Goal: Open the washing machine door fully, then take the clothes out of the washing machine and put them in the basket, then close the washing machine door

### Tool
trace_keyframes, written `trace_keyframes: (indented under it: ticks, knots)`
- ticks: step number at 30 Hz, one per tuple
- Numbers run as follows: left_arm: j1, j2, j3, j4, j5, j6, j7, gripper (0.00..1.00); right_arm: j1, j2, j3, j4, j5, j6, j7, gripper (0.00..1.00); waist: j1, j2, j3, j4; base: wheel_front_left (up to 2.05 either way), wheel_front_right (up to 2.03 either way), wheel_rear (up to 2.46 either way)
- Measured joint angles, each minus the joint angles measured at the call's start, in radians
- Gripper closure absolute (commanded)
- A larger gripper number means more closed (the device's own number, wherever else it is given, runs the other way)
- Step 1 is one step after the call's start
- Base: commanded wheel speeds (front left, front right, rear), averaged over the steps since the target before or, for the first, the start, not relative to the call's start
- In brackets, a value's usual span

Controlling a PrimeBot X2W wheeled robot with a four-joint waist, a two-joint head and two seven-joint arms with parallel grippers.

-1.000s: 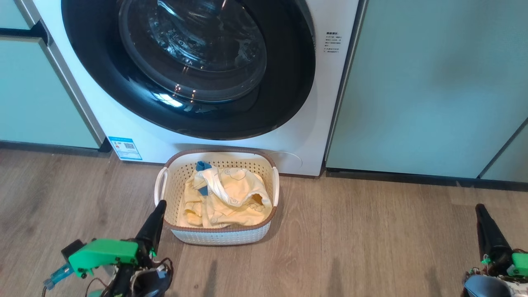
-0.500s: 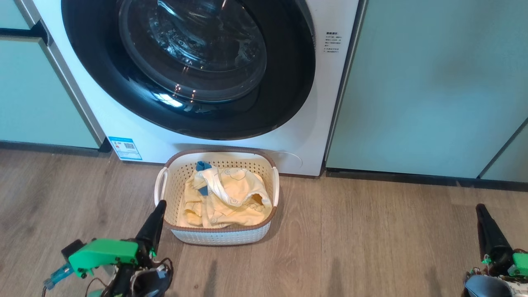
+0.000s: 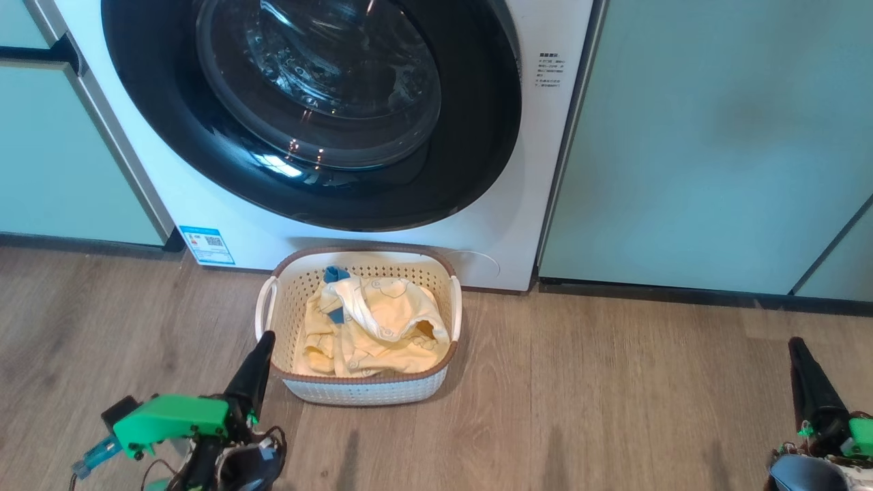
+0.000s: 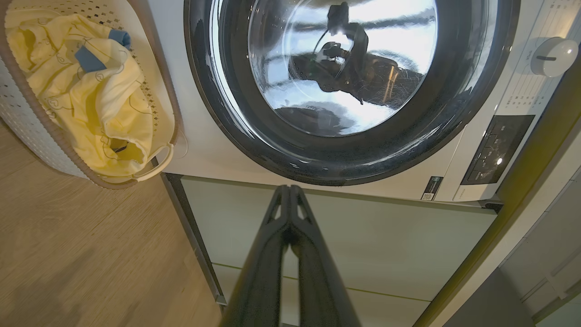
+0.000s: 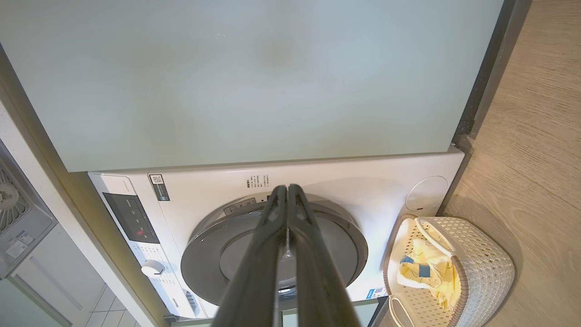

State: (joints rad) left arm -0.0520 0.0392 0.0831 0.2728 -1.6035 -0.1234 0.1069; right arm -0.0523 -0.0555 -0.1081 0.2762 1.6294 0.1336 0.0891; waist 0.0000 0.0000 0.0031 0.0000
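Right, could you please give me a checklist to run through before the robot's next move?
1. washing machine door shut flush against the washing machine: ok.
2. clothes lying inside the basket: ok.
3. Nothing left inside the machine: cannot tell, reflections on the door hide it.
4. left hand shut, holding nothing: ok.
5. right hand shut, holding nothing: ok.
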Motion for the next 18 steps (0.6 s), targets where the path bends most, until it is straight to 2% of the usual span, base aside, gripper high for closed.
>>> trace_keyframes:
  ticks: [18]
  knots:
    - [0.0, 0.0, 0.0, 0.0, 0.0, 0.0, 0.0, 1.0, 0.0, 0.001, -0.008, 0.0, -0.002, 0.0, 0.001, 1.0, 0.0, 0.0, 0.0, 0.0, 0.0, 0.0, 0.0]
